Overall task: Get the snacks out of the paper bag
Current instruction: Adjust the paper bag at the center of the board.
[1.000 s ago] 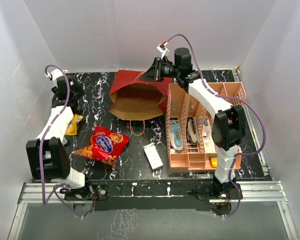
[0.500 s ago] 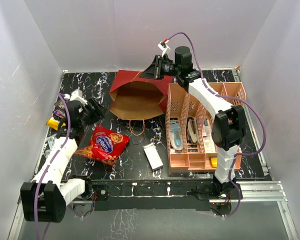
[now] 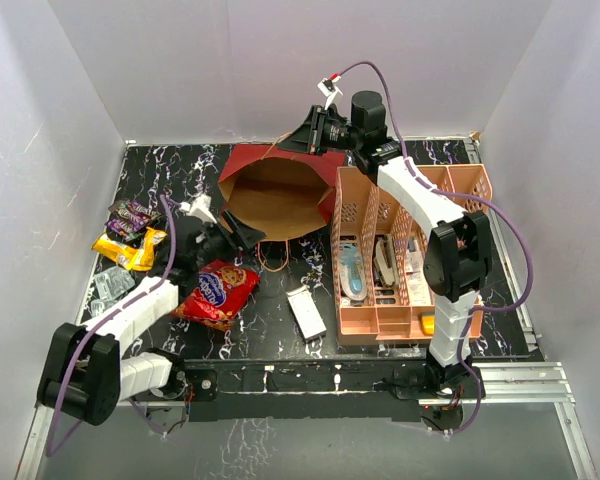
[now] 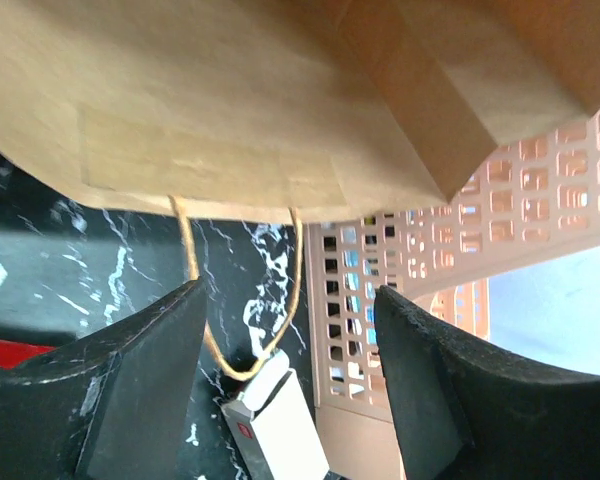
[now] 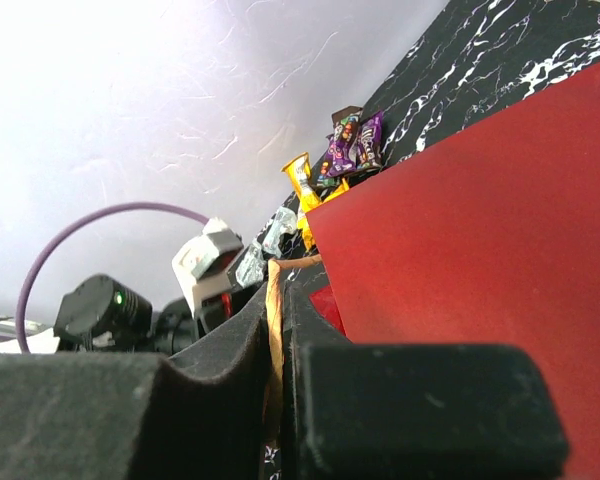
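Observation:
The dark red paper bag point(image 3: 242, 163) lies with its brown mouth facing the near edge. My right gripper point(image 3: 313, 135) is shut on its upper rim point(image 5: 276, 330), beside the red outer wall point(image 5: 480, 220). My left gripper point(image 3: 236, 232) is open and empty at the mouth's near left corner, with the brown lining point(image 4: 230, 110) above its fingers point(image 4: 150, 370). The large red cookie bag point(image 3: 220, 290) lies under my left arm. Purple point(image 3: 132, 214), orange-yellow point(image 3: 128, 250) and clear point(image 3: 110, 285) wrappers lie at the left. They also show in the right wrist view point(image 5: 350, 145).
The pink rack point(image 3: 380, 215) stands right against the bag's right side and shows in the left wrist view point(image 4: 430, 260). A small white box point(image 3: 305, 312) lies in front of the bag next to its tan cord handle point(image 4: 242, 340). White walls close in the table.
My left arm has swung from the far left corner to the bag's mouth, uncovering the small wrappers at the left. My right gripper has raised the bag's rim slightly.

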Controlling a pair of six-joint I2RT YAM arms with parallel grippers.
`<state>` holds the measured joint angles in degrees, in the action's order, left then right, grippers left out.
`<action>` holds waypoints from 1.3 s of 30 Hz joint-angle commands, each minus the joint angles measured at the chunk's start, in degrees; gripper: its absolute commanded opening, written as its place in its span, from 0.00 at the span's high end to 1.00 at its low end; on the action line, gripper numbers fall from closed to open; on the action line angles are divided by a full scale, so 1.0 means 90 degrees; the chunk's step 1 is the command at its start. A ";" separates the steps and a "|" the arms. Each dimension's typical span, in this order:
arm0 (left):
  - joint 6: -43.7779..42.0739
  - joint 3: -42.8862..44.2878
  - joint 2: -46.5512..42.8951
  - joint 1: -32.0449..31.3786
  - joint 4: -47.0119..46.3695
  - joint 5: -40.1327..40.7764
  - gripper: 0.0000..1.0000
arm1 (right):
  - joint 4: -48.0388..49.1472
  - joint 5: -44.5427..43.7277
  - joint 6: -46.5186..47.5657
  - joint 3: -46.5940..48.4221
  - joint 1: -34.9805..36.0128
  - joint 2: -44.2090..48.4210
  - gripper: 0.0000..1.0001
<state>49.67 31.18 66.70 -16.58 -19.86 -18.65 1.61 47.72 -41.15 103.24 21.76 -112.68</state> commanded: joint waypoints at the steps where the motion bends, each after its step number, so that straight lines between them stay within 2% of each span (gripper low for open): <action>1: 0.0206 -0.0089 -0.0126 -0.0808 -0.0128 0.1271 0.32 | 0.0427 -0.0079 -0.0029 0.0084 0.0018 0.0504 0.92; 4: 0.0301 -0.0192 -0.0191 -0.1168 0.0051 0.2018 0.30 | 0.0427 -0.0059 -0.0029 0.0123 0.0012 0.0472 0.92; 8: 0.0621 -0.0129 0.0270 -0.1418 0.0108 0.2050 0.30 | 0.0427 -0.0059 -0.0024 0.0111 0.0005 0.0460 0.92; 12: 0.0728 0.0163 0.0682 -0.1888 0.0330 0.2673 0.32 | 0.0436 -0.0059 -0.0030 0.0121 0.0010 0.0439 0.92; 15: 0.0680 0.0315 0.0847 -0.2074 0.0290 0.2728 0.31 | 0.0431 -0.0054 -0.0023 0.0140 0.0001 0.0450 0.92; 19: 0.0615 0.0383 0.0556 -0.2232 0.0867 0.3306 0.31 | 0.0419 -0.0044 -0.0003 0.0090 -0.0015 0.0499 0.92; 22: 0.0576 0.0161 0.0205 -0.2250 0.0788 0.3431 0.31 | 0.0422 -0.0087 0.0015 0.0034 -0.0024 0.0535 0.92; 28: 0.0847 0.0055 0.0426 -0.2250 0.0141 0.3003 0.50 | 0.0461 -0.0020 -0.0052 0.0077 -0.0023 0.0518 0.92; 32: 0.0679 0.0296 0.0518 -0.2250 0.0341 0.2976 0.62 | 0.0412 -0.0037 0.0005 0.0069 -0.0015 0.0538 0.92; 35: 0.0331 0.0394 0.0226 -0.2256 0.0396 0.2956 0.81 | 0.0390 -0.0059 0.0059 0.0015 -0.0026 0.0548 0.92; 39: -0.0158 0.0859 -0.0578 -0.2250 0.1187 0.3243 0.99 | 0.0159 -0.0103 0.0431 0.0074 -0.0075 0.0430 0.92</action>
<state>53.25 32.95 69.63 -36.58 -13.91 8.23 1.80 47.48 -40.53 103.24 21.71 -111.96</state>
